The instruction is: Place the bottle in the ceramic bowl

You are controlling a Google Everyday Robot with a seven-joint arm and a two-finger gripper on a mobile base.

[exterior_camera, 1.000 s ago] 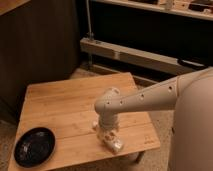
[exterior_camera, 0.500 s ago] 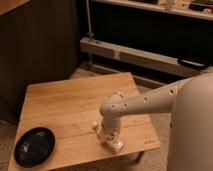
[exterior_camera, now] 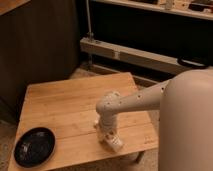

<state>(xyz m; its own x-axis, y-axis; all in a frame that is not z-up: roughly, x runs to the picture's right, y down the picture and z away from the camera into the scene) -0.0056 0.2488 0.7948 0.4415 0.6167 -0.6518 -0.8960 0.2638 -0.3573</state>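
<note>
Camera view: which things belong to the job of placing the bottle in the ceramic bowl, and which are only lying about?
Belong to the job:
bottle, front right on the wooden table
ceramic bowl, at the front left corner
gripper, low at the bottle

Only around:
wooden table, as support
grey beam behind it
shelf at the top

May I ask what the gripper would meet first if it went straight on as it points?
The gripper, low over the near right edge of the table, points down; it would likely meet the bottle beneath it first, though contact is unclear.
</note>
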